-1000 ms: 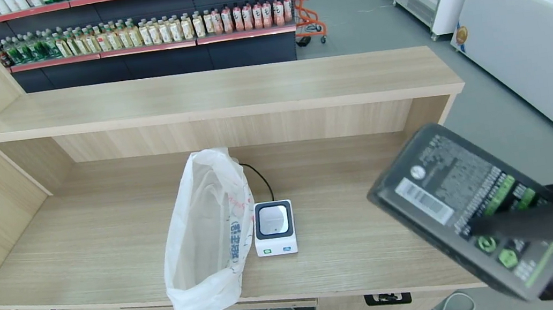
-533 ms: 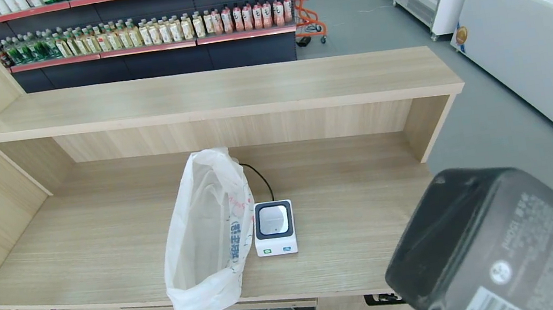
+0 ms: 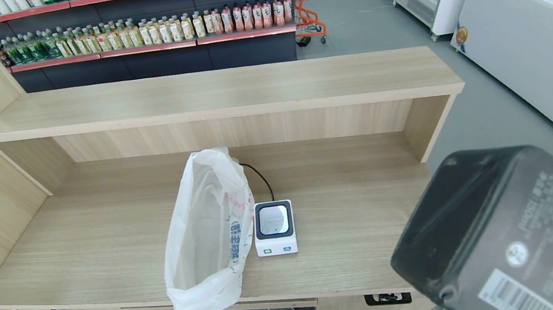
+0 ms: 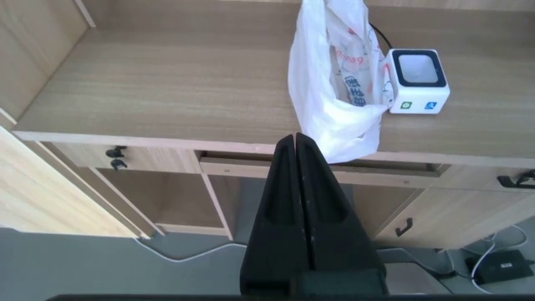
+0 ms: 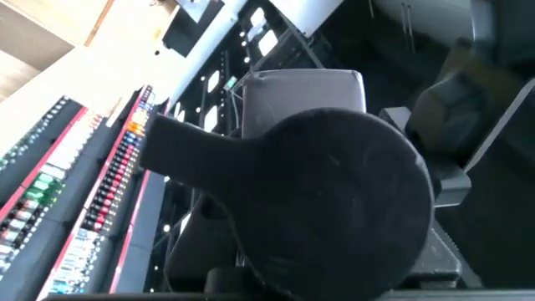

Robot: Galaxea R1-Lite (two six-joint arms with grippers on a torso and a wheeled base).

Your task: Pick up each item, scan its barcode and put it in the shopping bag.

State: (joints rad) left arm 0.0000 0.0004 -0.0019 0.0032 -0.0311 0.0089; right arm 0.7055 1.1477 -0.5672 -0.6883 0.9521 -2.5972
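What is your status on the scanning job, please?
Left gripper shut, empty, high before counter. Right gripper shut on dark package, barcode facing head camera, not yet over scanner. Path unobstructed.

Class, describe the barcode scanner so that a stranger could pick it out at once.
On the wooden counter's low worktop sits a white shopping bag. On its right is the scanner: a small white box with a dark-framed window on top, trailing a black cable.
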